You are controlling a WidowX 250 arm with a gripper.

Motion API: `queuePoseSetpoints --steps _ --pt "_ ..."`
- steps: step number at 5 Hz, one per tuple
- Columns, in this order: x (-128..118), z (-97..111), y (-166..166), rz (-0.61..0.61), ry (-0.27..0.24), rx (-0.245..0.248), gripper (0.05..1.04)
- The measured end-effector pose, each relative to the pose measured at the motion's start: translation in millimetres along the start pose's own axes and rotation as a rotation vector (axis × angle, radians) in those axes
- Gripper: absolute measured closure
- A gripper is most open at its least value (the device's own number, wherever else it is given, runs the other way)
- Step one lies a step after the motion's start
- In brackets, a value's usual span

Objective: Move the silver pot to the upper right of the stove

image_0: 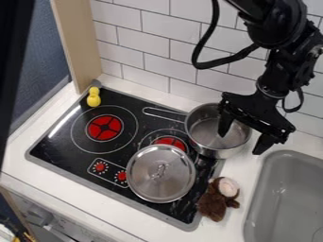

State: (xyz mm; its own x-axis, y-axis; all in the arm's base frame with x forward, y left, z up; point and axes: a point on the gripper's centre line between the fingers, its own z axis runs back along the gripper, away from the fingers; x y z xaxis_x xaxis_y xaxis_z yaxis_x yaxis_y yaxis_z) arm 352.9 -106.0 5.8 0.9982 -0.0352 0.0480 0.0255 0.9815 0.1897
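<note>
Silver pot (230,150): round, fairly deep, straight-walled, with shiny metal and soft grey reflections across the inner wall and floor. Long looped wire handle (165,110) pointing toward the upper left. Seen at the upper right of the black stove (54,149), reaching past the right edge toward the white table (95,201); cannot tell whether flat down or slightly raised. Black fingers (225,124) spread wide apart over the pot's right side: one down inside the pot's opening, one outside beyond the right rim. Pot wall between, with no visible pinch; cannot tell about contact. Silver lid (148,177) just to the lower left of the pot, round and shiny, lying knob-side up across the lower part of the stove and partly over the smaller red burner (170,142). Larger red burner (103,128) farther left, ringed by a thin pale circle. Grey sink (253,224) at lower right, basin set into the table, rounded corners. Brown plush toy (213,204) with pale face, between lid and sink, at the stove's right edge. Small yellow object (93,98) near the stove's upper left corner. Small pale marks around two red dials (100,167) in a thin outlined panel, too small to read.
</note>
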Motion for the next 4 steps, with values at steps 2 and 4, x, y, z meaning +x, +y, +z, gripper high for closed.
queuePoseSetpoints --steps 2,4 --pt "6.7 36.9 6.5 0.038 -0.005 -0.068 0.083" --pt "7.7 64.7 15.4 0.057 -0.035 -0.122 0.083"
